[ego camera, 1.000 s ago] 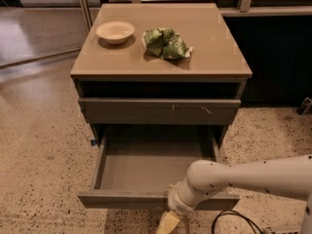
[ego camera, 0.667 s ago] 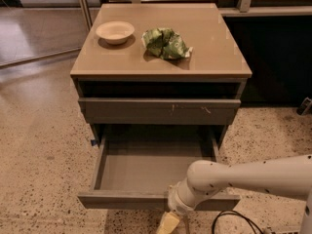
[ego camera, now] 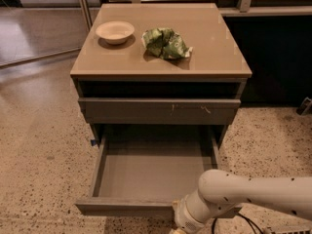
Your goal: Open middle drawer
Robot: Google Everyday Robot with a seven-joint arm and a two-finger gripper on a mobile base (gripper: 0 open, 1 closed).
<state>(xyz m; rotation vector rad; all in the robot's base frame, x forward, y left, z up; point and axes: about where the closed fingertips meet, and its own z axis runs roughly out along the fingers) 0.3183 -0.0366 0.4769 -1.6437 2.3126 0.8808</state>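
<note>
The middle drawer (ego camera: 124, 207) is pulled far out of the grey-brown cabinet, and its smooth grey inside (ego camera: 151, 172) is bare. Its flat front panel runs along the bottom of the camera view. My white arm (ego camera: 253, 194) comes in from the lower right. My gripper (ego camera: 176, 229) hangs just in front of the drawer's front panel, right of its middle, and is mostly cut off by the bottom edge of the view. I cannot tell whether it touches the panel.
Above the open drawer sits a closed drawer front with pale scratches (ego camera: 158, 111). A cream bowl (ego camera: 115, 31) and a crumpled green bag (ego camera: 165, 43) lie on the cabinet top (ego camera: 214, 52). Speckled floor surrounds the cabinet. A black cable (ego camera: 246, 223) lies at the lower right.
</note>
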